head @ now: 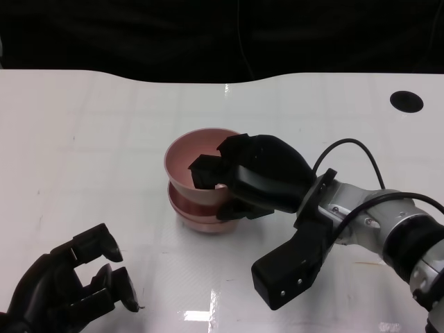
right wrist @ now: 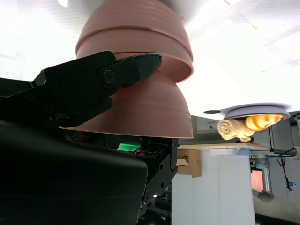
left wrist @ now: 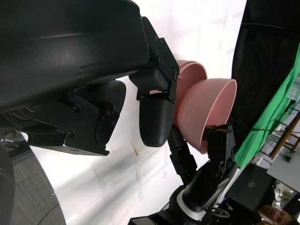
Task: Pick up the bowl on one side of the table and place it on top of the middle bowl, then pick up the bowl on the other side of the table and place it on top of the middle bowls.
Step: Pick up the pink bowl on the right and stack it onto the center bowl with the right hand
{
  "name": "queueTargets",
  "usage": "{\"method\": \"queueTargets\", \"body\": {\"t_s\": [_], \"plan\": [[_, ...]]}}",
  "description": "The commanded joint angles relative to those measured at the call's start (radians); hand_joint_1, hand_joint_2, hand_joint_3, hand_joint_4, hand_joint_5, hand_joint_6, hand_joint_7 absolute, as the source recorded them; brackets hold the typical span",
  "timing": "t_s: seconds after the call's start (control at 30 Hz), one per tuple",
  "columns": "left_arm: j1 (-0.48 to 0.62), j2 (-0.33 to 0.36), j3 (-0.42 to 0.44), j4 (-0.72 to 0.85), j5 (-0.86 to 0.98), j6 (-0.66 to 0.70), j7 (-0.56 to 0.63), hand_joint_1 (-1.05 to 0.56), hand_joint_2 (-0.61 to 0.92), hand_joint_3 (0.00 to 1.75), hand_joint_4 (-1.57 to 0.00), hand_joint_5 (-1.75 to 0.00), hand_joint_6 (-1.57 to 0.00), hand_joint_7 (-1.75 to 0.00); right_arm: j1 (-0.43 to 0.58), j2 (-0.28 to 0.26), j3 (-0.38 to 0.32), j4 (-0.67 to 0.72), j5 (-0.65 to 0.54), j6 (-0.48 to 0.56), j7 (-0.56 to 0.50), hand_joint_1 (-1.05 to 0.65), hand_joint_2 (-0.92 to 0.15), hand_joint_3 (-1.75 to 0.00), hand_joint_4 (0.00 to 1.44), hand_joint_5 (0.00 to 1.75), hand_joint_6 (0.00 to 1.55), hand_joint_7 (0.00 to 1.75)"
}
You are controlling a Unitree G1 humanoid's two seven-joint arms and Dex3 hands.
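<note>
A pink bowl point(head: 186, 154) is held tilted over two nested pink bowls point(head: 201, 220) at the middle of the white table point(head: 97, 132). My right hand point(head: 258, 175) grips the top bowl at its near right rim, fingers inside and thumb under the outside wall. The right wrist view shows the held bowl point(right wrist: 145, 110) close up against the stack point(right wrist: 136, 35), with a finger point(right wrist: 93, 82) across its wall. My left hand point(head: 69, 286) hovers at the near left with its fingers apart and nothing in them. In the left wrist view the bowls point(left wrist: 211, 112) lie beyond its fingers point(left wrist: 157, 117).
A round black hole point(head: 406, 101) is set in the table at the far right. The table's far edge meets a dark backdrop. A black cable point(head: 361, 149) loops over my right forearm. White tabletop spreads to the left of the stack.
</note>
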Motion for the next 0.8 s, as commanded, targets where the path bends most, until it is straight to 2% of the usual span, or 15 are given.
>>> {"method": "queueTargets", "body": {"t_s": [0.03,0.27,0.43,0.8], "plan": [[0.005,0.005,0.002,0.006,-0.002,-0.012,-0.015,0.06,0.8,1.35,-0.79,-1.75,-0.66,-1.75,-0.025,0.0,0.009,0.01,0.0,0.006,-0.001,-0.18,-0.83,-0.1,0.84,1.75,0.56,1.73],[0.001,0.004,0.008,0.028,-0.008,-0.03,-0.044,0.04,0.77,1.37,-0.8,-1.75,-0.66,-1.75,-0.032,0.011,0.022,0.031,-0.003,0.024,0.004,-0.2,-0.86,-0.07,0.85,1.75,0.62,1.58],[0.001,0.006,0.008,0.024,-0.003,-0.026,-0.037,0.03,0.75,1.37,-0.81,-1.75,-0.68,-1.75,-0.036,0.014,0.026,0.044,0.0,0.031,0.004,-0.17,-0.87,-0.05,0.85,1.75,0.56,1.73],[0.002,0.004,0.005,0.02,0.002,-0.022,-0.027,0.06,0.77,1.38,-0.82,-1.75,-0.69,-1.75,-0.042,0.023,0.024,0.083,0.009,0.031,-0.001,-0.21,-0.91,-0.08,0.84,1.75,0.56,1.75]]}}
